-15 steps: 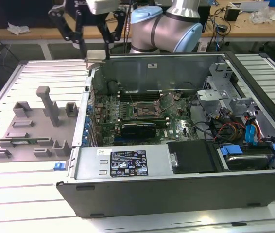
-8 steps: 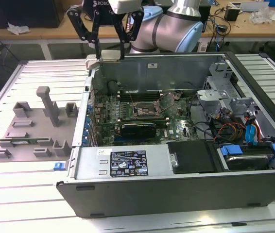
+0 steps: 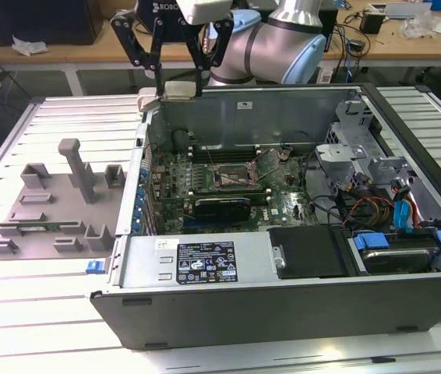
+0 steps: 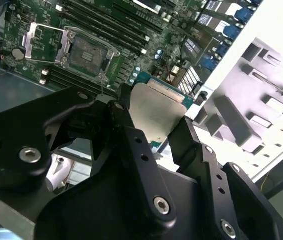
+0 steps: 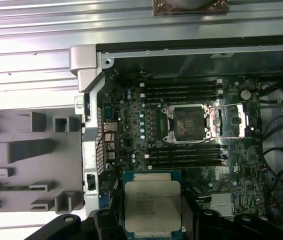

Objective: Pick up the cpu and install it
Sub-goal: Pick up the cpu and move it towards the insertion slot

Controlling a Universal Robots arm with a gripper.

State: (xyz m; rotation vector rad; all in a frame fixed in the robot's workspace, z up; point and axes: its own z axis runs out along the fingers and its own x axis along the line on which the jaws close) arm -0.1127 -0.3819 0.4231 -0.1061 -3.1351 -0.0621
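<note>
My gripper (image 3: 178,84) hangs over the far corner of the open computer case (image 3: 298,300), on the exterior view's left, shut on the cpu (image 3: 178,90). In both wrist views the cpu (image 4: 156,116) (image 5: 153,204) is a pale silver square with a thin green rim, pinched at two opposite edges by the black fingers (image 4: 126,135) (image 5: 104,220). The motherboard's open socket (image 3: 232,178) (image 5: 189,122) (image 4: 89,52) lies bare below, its metal load frame folded aside. The cpu is held above the board, well short of the socket.
A grey plastic fixture tray (image 3: 57,210) (image 5: 26,150) with blocky posts lies outside the case on the exterior view's left. Inside the case are memory slots (image 5: 181,90), a power supply (image 3: 205,261), drive cages (image 3: 361,140) and loose cables (image 3: 368,206). The case walls stand around the board.
</note>
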